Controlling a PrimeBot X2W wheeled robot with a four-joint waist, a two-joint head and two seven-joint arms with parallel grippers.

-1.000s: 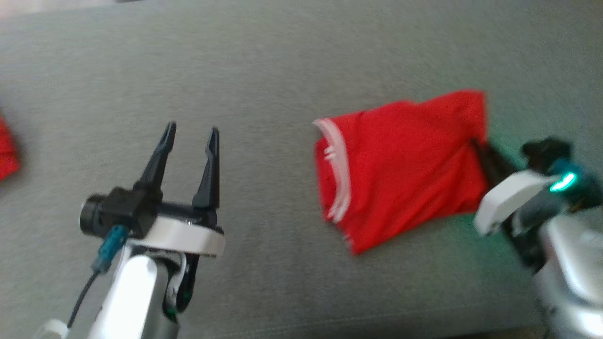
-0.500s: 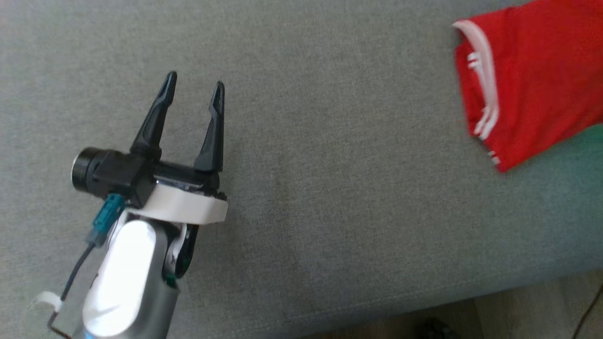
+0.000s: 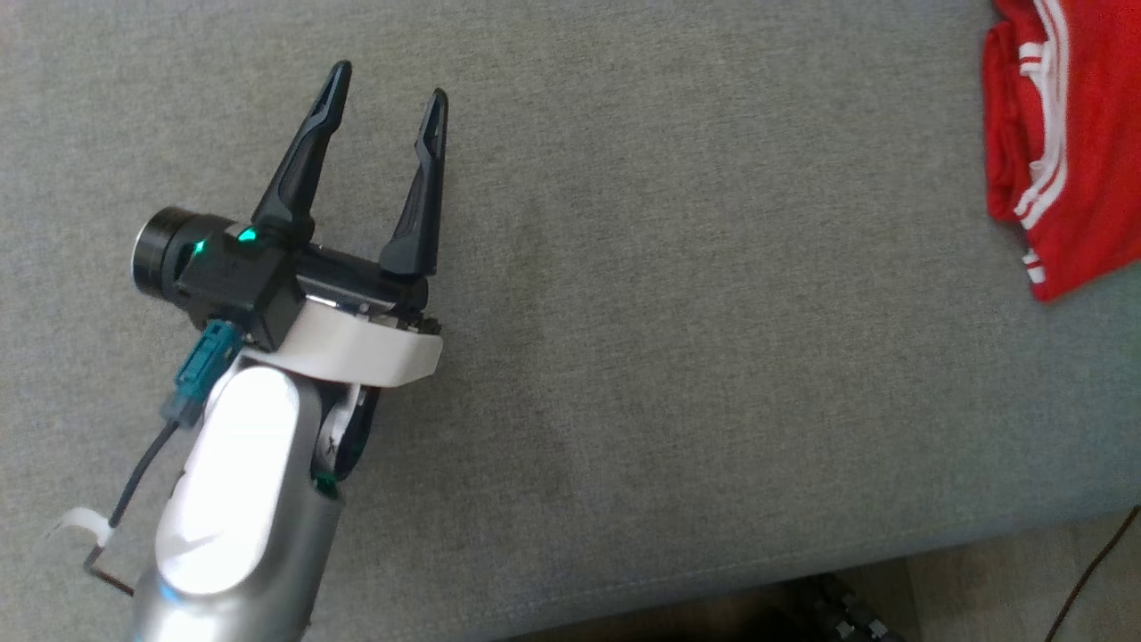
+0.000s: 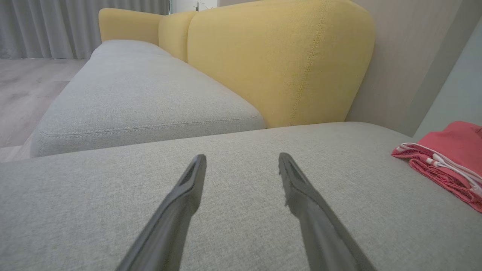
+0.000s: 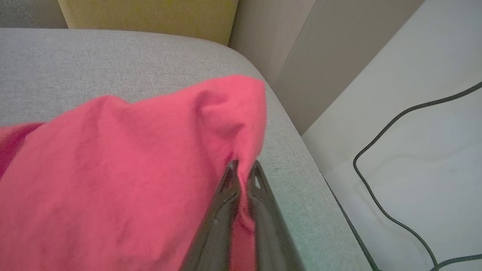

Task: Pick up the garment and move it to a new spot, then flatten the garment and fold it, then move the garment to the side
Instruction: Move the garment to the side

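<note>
I'm seeing nothing readable anywhere. The garment (image 3: 1095,201), at the upper right of the frame, is showing only plain white stripes, with no letters, numbers or brand marks.

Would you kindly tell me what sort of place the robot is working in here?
Most likely a living room, or a mock-up of one: a grey sofa seat with yellow back cushions, grey curtains and a wood-look floor.
</note>
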